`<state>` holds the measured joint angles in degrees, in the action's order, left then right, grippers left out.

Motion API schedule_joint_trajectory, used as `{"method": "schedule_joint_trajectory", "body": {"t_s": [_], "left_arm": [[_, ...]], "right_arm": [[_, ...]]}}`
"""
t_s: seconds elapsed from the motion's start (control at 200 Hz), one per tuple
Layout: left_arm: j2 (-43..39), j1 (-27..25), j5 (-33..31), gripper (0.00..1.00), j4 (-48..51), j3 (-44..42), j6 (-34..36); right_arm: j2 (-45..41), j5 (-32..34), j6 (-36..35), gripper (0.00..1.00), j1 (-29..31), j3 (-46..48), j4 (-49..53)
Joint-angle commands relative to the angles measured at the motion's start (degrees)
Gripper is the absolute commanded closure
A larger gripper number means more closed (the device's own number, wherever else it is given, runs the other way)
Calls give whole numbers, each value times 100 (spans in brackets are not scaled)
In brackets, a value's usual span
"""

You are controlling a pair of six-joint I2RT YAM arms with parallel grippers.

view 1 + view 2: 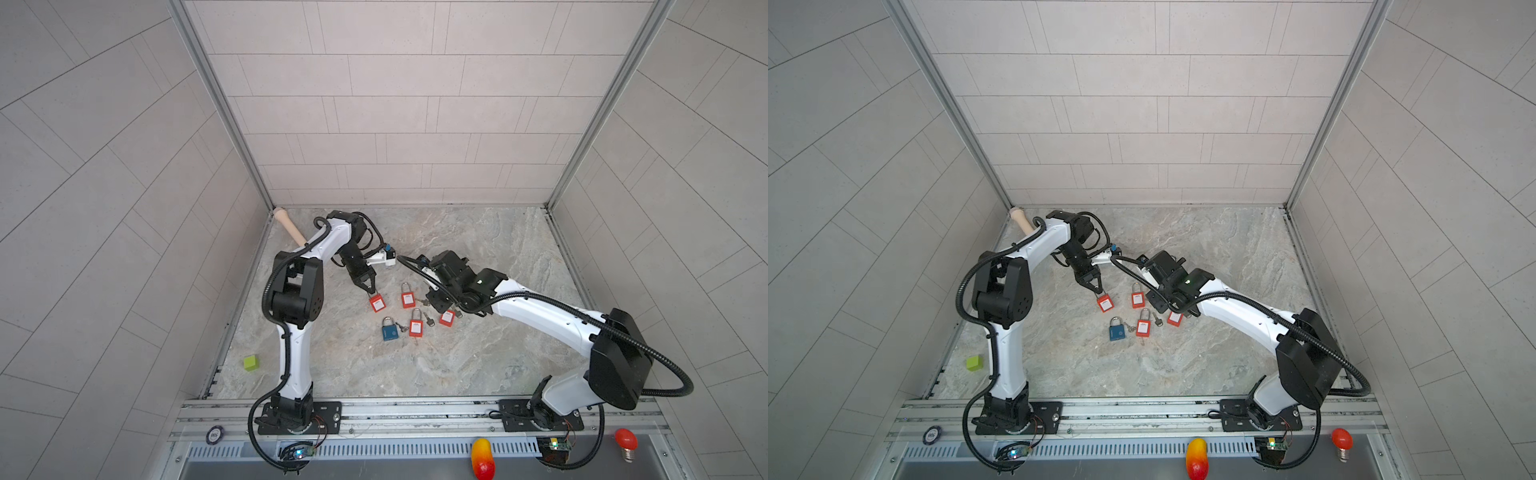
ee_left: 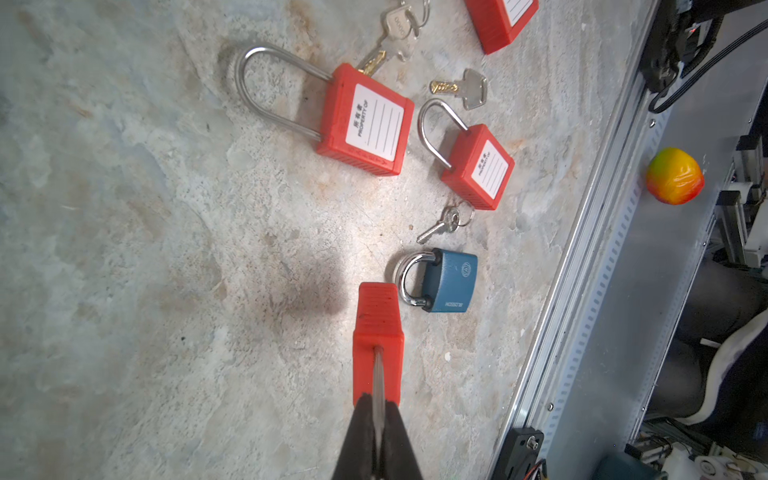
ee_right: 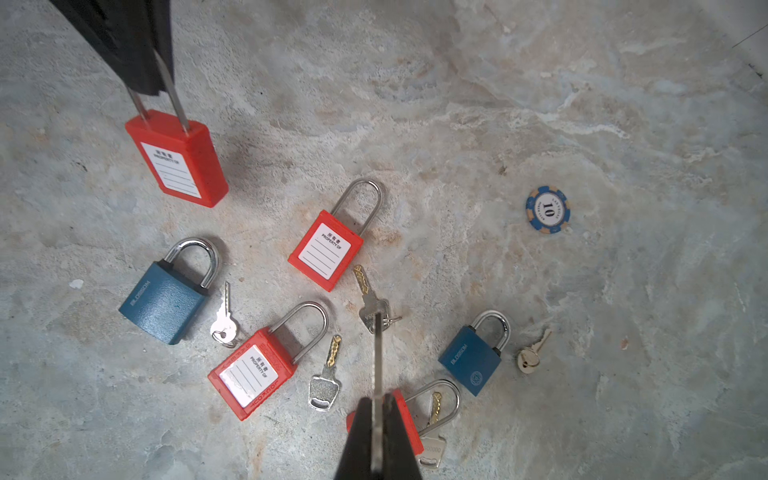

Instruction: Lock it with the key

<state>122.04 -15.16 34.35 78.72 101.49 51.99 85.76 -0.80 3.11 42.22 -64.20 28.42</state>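
Red padlock (image 3: 176, 158) hangs body-down from its shackle, label facing the right wrist cam. Can't tell if its bottom edge touches the table (image 1: 478, 353). Left gripper (image 2: 378, 405) is clamped tight on that shackle, fingers pointing down at the table. Left arm (image 1: 297, 345) rises from its base at the front, elbow bent high near the back-left corner, forearm dropping back twd the middle.

The key (image 3: 377, 357) is pinched in the right gripper (image 3: 376, 405), seen edge-on, w/ the blade sticking out past the fingertips. Right arm (image 1: 540, 316) stretches from the front-right base across to the middle, wrist tipped down.

Key and held lock are apart. In both top views another red padlock (image 1: 408, 300) lies flat between the 2 grippers. Blue padlock (image 1: 390, 331) and loose keys (image 3: 326, 374) lie nearby.
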Motion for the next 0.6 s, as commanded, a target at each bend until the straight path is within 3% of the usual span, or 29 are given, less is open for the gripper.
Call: {"method": "schedule_joint_trajectory", "body": {"t_s": [0.0,0.115,0.185,0.27,0.375,0.595], "left_arm": [[348,-86,-4,100,483,462,273],[685,-113,-22,99,654,780,324],[799,-119,-25,91,616,831,314],[928,-134,-15,89,583,872,364],[923,-154,-118,70,393,912,295],[731,-58,-498,48,-167,1462,-448]], "right_arm": [[-6,75,334,100,71,31,-152],[104,9,402,100,190,-20,-171],[208,7,443,100,275,-91,-156],[379,6,538,100,356,-259,-78],[630,70,632,100,443,-528,132],[1070,354,933,100,528,-1121,699]]}}
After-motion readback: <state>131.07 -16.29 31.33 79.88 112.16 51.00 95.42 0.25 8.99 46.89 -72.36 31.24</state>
